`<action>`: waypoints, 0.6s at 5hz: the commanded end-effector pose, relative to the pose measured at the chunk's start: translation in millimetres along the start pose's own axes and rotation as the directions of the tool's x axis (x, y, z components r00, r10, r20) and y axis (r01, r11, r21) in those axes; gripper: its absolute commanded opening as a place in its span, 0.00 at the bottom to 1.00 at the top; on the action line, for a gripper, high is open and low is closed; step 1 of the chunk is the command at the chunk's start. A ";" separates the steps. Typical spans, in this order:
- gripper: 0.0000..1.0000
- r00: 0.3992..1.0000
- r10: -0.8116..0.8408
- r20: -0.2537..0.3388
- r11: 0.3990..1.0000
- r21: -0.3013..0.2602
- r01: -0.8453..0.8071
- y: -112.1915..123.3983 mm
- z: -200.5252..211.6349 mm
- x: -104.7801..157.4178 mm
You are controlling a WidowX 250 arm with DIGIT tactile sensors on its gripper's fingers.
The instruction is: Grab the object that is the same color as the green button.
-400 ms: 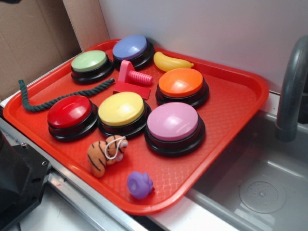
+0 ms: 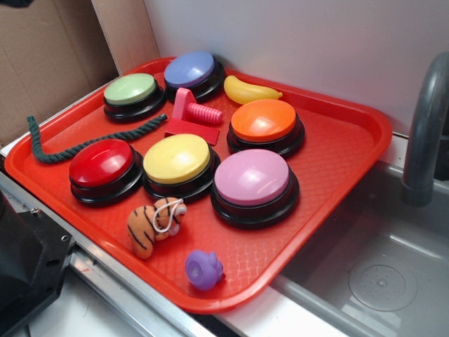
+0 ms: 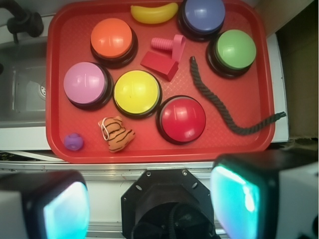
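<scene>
The long dark green twisted rope (image 3: 224, 107) lies ahead of the hand (image 3: 149, 204) and to its right — its long axis runs from beside the pale green domed button (image 3: 235, 49) to the red plastic tray (image 3: 57, 74)'s right rim, the end hanging over. The hand hovers off the tray's near edge, wide open and empty; the tray also holds other buttons and small toys.

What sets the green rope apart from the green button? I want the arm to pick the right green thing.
The rope is long, thin, twisted and curvy; the button is round and domed. The rope is dark green throughout; the button has a pale green top on a black base. The rope trails over the edge of the tray; the button sits wholly inside it. Both are green and lie at the same side of the tray.
</scene>
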State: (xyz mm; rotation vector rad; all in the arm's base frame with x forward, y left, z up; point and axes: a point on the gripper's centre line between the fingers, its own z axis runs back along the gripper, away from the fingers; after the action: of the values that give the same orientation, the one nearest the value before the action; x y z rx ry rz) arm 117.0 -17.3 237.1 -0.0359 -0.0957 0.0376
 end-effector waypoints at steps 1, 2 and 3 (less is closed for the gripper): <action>1.00 0.931 0.361 0.061 0.931 -0.075 -0.356 46.7 -30.6 18.0; 1.00 0.834 0.545 0.084 0.838 -0.014 -0.546 76.3 -61.4 23.3; 1.00 0.679 0.715 0.167 0.691 -0.020 -0.723 102.2 -88.8 21.0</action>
State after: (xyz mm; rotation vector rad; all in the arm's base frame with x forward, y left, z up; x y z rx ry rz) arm 145.7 79.1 140.7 -0.0195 -0.2219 0.8587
